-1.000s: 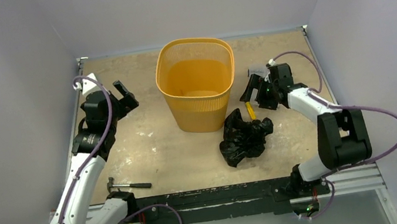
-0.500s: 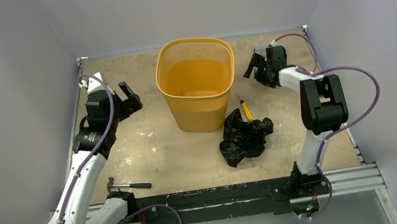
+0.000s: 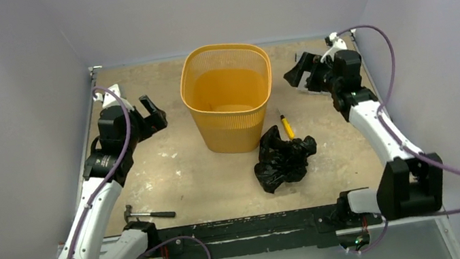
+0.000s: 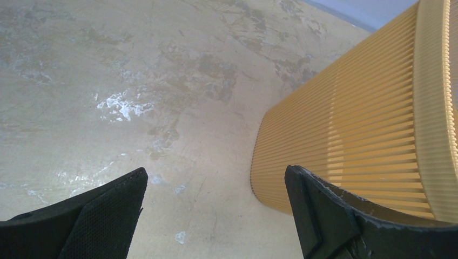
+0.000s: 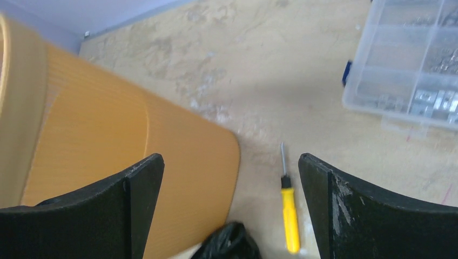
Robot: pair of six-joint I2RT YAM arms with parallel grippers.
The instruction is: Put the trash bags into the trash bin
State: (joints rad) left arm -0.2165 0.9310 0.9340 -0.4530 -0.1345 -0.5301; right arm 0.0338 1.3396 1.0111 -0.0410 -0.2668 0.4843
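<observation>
Pre-grasp step: black trash bag (image 3: 285,159) lies crumpled beside the orange mesh trash bin (image 3: 229,95); left gripper (image 3: 153,111) and right gripper (image 3: 297,70) both hang spread and empty, the right probably better placed to descend.

A robotics lab test cell: plain grey-lilac panels (image 3: 4,67) box in a scuffed, stained tabletop (image 3: 179,178) on an aluminium frame (image 3: 264,241), with cabled robot arms (image 3: 92,212) bolted at its near edge. A hammer (image 3: 147,214), a screwdriver (image 3: 287,126) and a clear parts box (image 5: 410,65) lie about.
</observation>
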